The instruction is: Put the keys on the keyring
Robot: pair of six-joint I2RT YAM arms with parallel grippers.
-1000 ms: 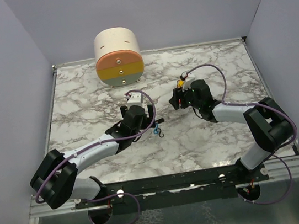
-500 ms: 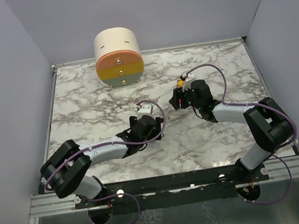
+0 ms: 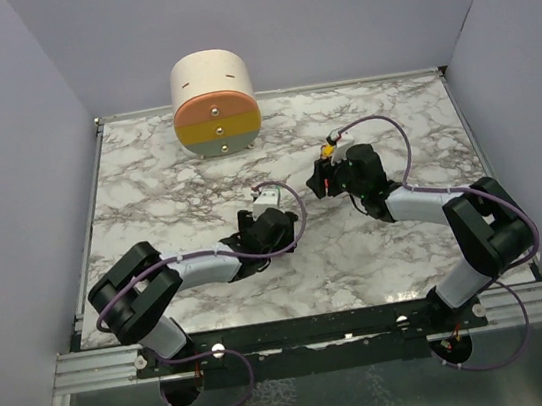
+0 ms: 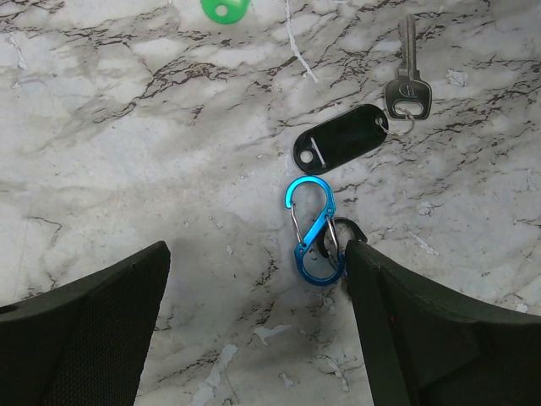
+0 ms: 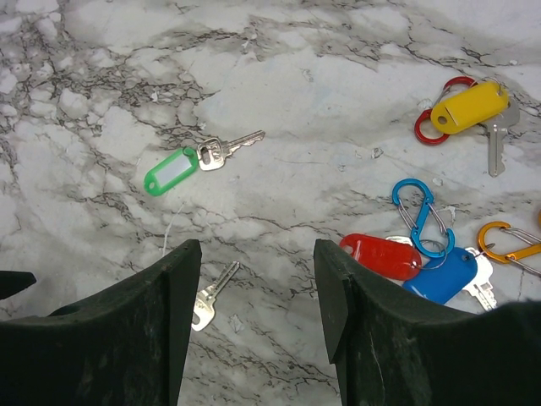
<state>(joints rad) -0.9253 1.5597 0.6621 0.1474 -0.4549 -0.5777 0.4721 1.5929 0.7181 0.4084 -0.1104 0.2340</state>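
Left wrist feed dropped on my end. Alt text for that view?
A blue carabiner clip lies on the marble table between the open fingers of the left gripper. Beyond it lie a black tag ringed to a silver key, and a green tag cut off at the top edge.

Right wrist view:
- green-tagged key [image 5: 182,167]: flat, alone, left of centre; silver blade points up-right.
- yellow-tagged key [image 5: 469,108]: upper right, flat; silver blade points down beside tag.
- red-tagged key [image 5: 380,255] and blue-tagged key [image 5: 448,275]: lower right, flat, touching; red one's blade not seen, blue one's silver tip shows at lower right.
- black-tagged key [image 5: 211,296]: apart, low left; tag hidden by the gripper.

Left wrist view:
- black-tagged key [image 4: 341,148]: flat, blade points up.
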